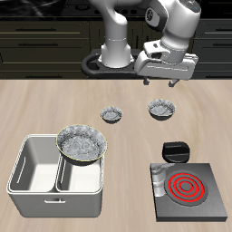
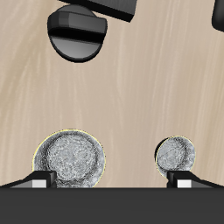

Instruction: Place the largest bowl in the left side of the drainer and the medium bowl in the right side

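Note:
The largest bowl (image 1: pixel 83 143) rests in the left side of the drainer (image 1: pixel 36 172), with its rim a little above the drainer's wall. The other compartment is empty. The medium bowl (image 1: pixel 161 110) stands on the table farther back; it also shows in the wrist view (image 2: pixel 70 160). The smallest bowl (image 1: pixel 111 115) stands beside it, apart from it, and shows in the wrist view too (image 2: pixel 176 154). My gripper (image 1: pixel 161 83) hangs above the medium bowl, open and empty. Its fingertips (image 2: pixel 35 181) spread wide at the edge of the wrist view.
A black square hotplate (image 1: pixel 186 188) with red rings lies near the table's front edge. A small grey reflection shows at its corner. A black round knob-like object (image 1: pixel 176 150) (image 2: pixel 80 31) lies between the hotplate and the medium bowl.

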